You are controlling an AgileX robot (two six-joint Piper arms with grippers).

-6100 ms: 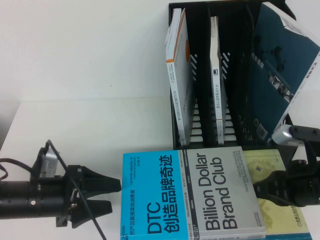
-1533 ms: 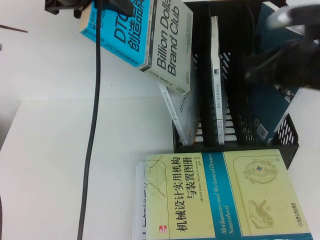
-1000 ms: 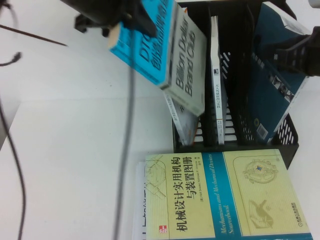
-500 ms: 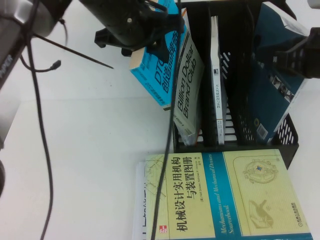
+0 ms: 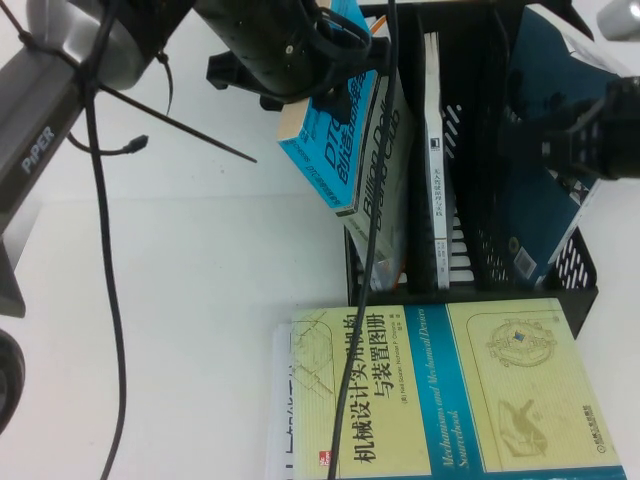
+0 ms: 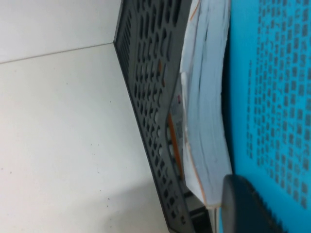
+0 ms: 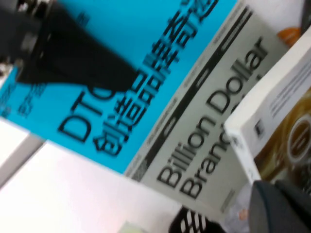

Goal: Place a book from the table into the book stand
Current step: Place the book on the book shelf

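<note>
The book [image 5: 345, 130] is being tipped more upright since earlier, gripped by the left tool [image 5: 300, 55]; its lower edge should be lowered into the book stand's [image 5: 470, 150] left slot. The right tool [image 5: 590, 135] is hovering by the stand's right side; its jaws are shut.

The white table [image 5: 180, 330] carries the black book stand [image 5: 575, 280] and a yellow-green book [image 5: 450, 390].

yellow-green book [image 5: 455, 390]: flat, front | dark teal book [image 5: 550, 150]: leaning, rightmost slot

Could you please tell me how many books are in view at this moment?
6, maybe more hidden. The blue-grey book is held by the left gripper at the book stand's left slot, against a white book; a thin one mid-stand; dark teal book right; yellow-green book on top of another on the table.
</note>
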